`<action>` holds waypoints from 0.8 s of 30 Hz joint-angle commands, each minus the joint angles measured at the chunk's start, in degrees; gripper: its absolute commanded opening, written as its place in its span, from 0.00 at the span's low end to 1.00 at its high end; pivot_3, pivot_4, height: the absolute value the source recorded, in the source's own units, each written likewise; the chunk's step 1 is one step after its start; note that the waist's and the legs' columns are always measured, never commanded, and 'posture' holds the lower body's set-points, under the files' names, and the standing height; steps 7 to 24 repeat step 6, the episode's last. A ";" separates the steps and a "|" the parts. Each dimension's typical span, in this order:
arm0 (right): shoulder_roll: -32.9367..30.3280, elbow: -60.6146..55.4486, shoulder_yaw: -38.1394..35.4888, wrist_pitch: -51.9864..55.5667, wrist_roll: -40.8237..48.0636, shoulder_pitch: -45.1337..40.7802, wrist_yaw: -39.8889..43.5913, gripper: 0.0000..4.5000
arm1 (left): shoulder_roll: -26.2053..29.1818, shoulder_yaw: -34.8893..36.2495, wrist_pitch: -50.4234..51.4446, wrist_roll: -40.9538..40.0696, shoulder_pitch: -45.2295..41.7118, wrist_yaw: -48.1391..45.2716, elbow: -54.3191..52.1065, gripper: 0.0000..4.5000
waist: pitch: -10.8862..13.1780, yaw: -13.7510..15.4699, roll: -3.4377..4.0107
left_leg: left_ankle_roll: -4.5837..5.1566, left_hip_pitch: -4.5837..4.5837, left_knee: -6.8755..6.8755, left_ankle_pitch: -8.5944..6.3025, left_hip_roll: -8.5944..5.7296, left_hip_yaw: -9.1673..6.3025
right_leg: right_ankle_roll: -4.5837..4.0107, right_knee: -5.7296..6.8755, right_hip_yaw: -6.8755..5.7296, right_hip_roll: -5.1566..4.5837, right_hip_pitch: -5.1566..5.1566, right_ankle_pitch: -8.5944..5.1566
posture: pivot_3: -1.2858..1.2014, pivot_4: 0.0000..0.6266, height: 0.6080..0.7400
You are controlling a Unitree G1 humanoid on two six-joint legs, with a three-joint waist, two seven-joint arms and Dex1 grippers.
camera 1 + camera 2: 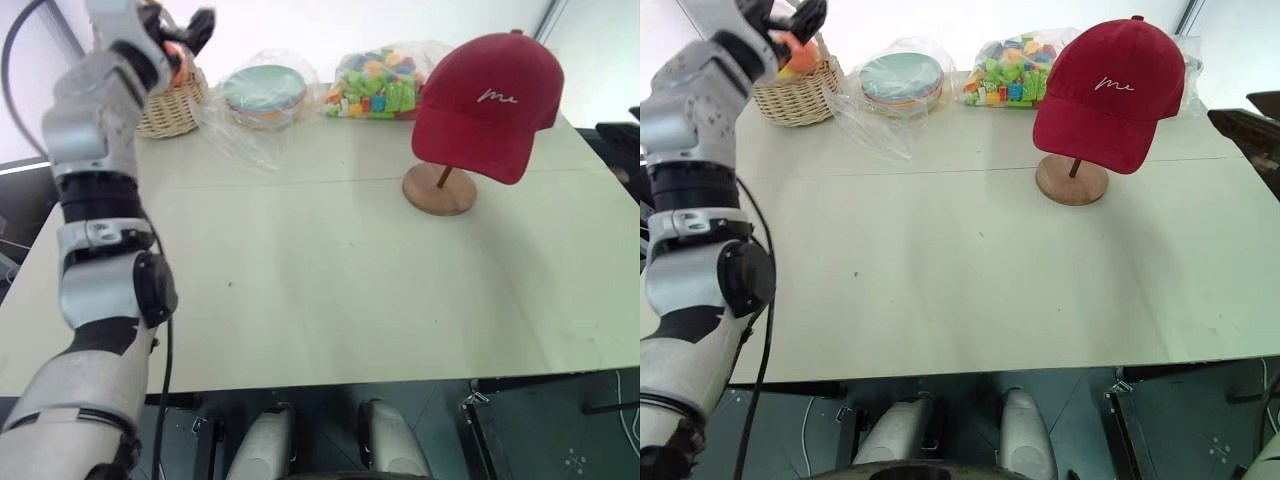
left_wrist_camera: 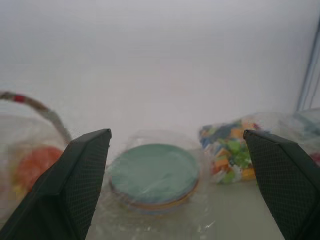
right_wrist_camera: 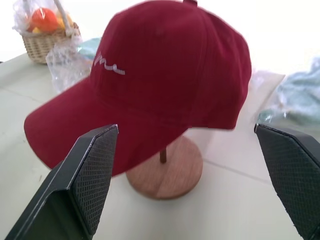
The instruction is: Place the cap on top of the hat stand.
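Observation:
The dark red cap [image 1: 485, 95] with white script on its front sits on the brown wooden hat stand [image 1: 440, 190] at the table's far right. Its brim points toward the front left and hides the stand's top. Below the cap I see the thin rod and the round base. My right gripper [image 3: 185, 127] is open, with its fingers spread either side of the cap and stand and short of them, holding nothing. My left gripper [image 1: 185, 30] is raised at the far left, above the basket. It is open and empty, and points toward the bagged plates.
A wicker basket [image 1: 172, 105] with orange fruit stands at the back left of the pale table [image 1: 320, 290]. Beside it lie a stack of plates in a clear bag [image 1: 264, 92] and a bag of coloured blocks [image 1: 375, 85]. The blocks sit just left of the cap.

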 commanded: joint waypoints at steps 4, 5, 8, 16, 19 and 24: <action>-3.11 -6.15 -3.63 2.87 1.40 6.15 1.83 1.00 | 5.33 -0.60 10.11 -3.78 14.46 -3.80 -17.07 0.98 | 0.00 -0.06 -0.01 | 0.00 -0.03 0.06 0.00 0.00 -0.02 | 0.00 0.00 0.01 -0.01 -0.01 0.00 | 0.52 0.24 1.00; -2.88 -6.80 -4.05 3.31 1.60 7.02 1.47 1.00 | 5.93 -0.36 11.88 -4.20 17.39 -3.95 -19.57 0.98 | 0.00 -0.09 0.00 | 0.00 -0.04 0.09 0.00 -0.01 -0.02 | 0.00 0.00 0.00 -0.02 0.00 0.00 | 0.52 0.24 1.00; -2.58 -7.31 -4.42 3.72 1.74 7.76 1.10 1.00 | 6.61 -0.30 13.01 -3.70 19.94 -3.10 -21.36 0.98 | 0.00 -0.09 0.00 | 0.00 -0.04 0.09 0.00 -0.01 -0.03 | 0.00 0.00 0.01 -0.02 0.00 0.00 | 0.52 0.24 1.00; -2.58 -7.31 -4.42 3.72 1.74 7.76 1.10 1.00 | 6.61 -0.30 13.01 -3.70 19.94 -3.10 -21.36 0.98 | 0.00 -0.09 0.00 | 0.00 -0.04 0.09 0.00 -0.01 -0.03 | 0.00 0.00 0.01 -0.02 0.00 0.00 | 0.52 0.24 1.00; -2.58 -7.31 -4.42 3.72 1.74 7.76 1.10 1.00 | 6.61 -0.30 13.01 -3.70 19.94 -3.10 -21.36 0.98 | 0.00 -0.09 0.00 | 0.00 -0.04 0.09 0.00 -0.01 -0.03 | 0.00 0.00 0.01 -0.02 0.00 0.00 | 0.52 0.24 1.00; -2.58 -7.31 -4.42 3.72 1.74 7.76 1.10 1.00 | 6.61 -0.30 13.01 -3.70 19.94 -3.10 -21.36 0.98 | 0.00 -0.09 0.00 | 0.00 -0.04 0.09 0.00 -0.01 -0.03 | 0.00 0.00 0.01 -0.02 0.00 0.00 | 0.52 0.24 1.00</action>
